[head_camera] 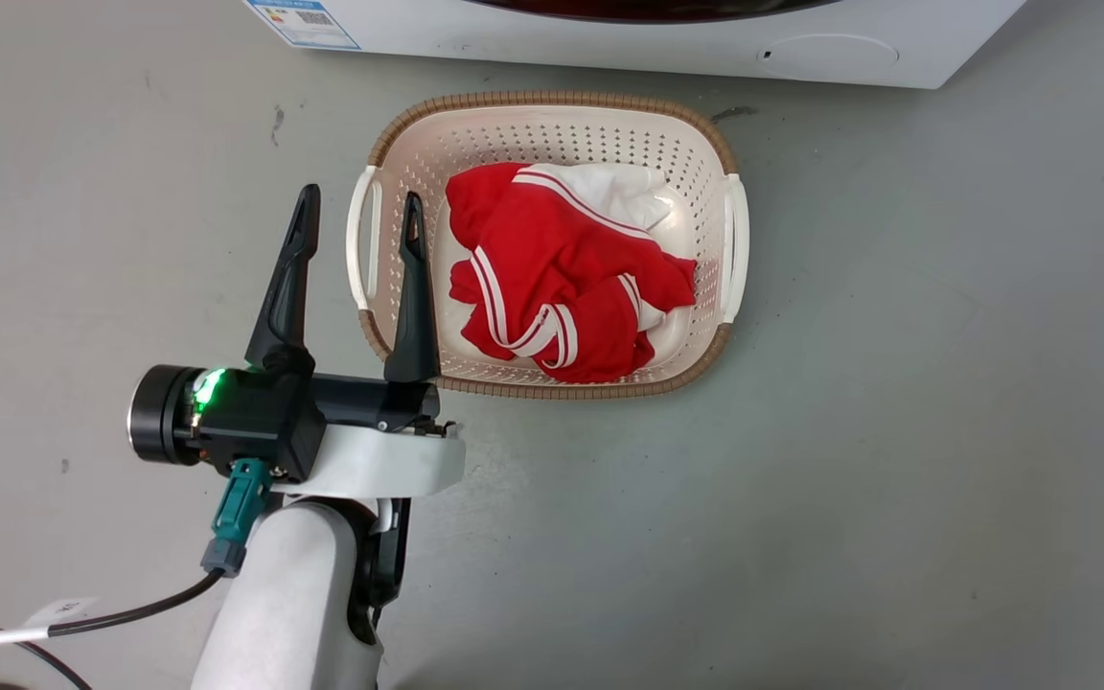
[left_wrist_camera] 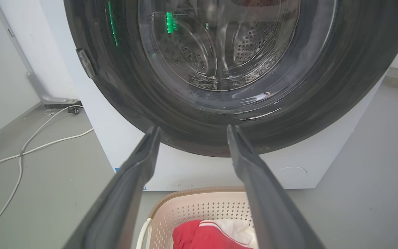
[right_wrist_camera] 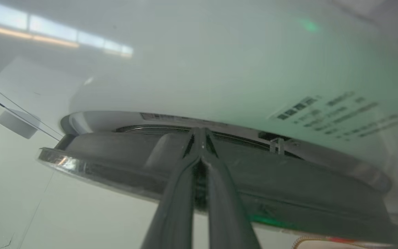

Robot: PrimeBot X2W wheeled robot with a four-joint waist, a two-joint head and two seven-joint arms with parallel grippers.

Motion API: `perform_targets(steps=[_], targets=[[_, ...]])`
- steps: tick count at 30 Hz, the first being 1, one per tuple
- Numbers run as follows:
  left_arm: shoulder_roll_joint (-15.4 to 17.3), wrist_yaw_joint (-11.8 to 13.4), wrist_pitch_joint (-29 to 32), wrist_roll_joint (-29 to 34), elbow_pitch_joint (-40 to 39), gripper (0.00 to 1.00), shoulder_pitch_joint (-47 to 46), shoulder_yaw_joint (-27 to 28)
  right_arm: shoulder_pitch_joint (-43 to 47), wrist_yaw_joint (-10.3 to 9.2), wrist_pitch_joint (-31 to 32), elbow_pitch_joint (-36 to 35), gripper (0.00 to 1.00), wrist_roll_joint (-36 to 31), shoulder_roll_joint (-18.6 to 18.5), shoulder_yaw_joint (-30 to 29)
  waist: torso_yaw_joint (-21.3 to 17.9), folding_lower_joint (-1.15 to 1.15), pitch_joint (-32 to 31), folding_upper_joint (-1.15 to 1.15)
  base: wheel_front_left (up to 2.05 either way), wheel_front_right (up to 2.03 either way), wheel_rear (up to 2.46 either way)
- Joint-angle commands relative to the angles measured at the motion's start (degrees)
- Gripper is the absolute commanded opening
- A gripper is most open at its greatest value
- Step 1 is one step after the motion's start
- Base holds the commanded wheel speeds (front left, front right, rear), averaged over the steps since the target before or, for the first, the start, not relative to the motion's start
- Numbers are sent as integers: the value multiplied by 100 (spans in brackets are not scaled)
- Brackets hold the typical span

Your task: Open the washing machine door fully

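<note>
There is one washing machine [head_camera: 609, 43], one door [left_wrist_camera: 219, 69], one basket [head_camera: 552, 98] and two end effectors. On the low front of the machine are one blue label [head_camera: 308, 21] and one round cap [head_camera: 830, 53]. Two white cables [left_wrist_camera: 29, 148] lie on the floor beside the machine.

The left end effector [head_camera: 360, 196] hangs over the floor at the basket's left handle. Its two fingers are spread wide with nothing between them, and they point toward the machine. In the left wrist view the door sits ahead of and above those fingers, well apart from them. Its black ring and glass bowl face the camera squarely.

The right end effector [right_wrist_camera: 201, 133] has its fingers pressed together, tips meeting. The tips lie at the door's rim, where a narrow dark gap shows between the rim and the white front of the machine. Whether they pinch anything there cannot be told. In this view the door is seen edge-on, a flat disc running from left to lower right. Being round, it has no long axis.

The basket stands on the floor just before the machine and holds a bundle of red and white clothes [head_camera: 552, 278].
</note>
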Motion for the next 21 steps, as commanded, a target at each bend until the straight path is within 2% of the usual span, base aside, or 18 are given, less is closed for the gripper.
perform_targets(steps=[1,10,21], targets=[[-3,32,-16,-22,-7,100,-74,-15,-35,-2,99,61,0,-68,104,145,10,-1,16,0,0,0,0],[-4,63,-16,-32,45,100,-74,-17,170,-2,254,91,0,-114,118,323,-27,-1,-29,0,0,0,0],[-4,-9,-16,24,108,100,141,125,1175,-2,774,-396,0,154,220,538,-234,-1,-496,0,0,0,0]])
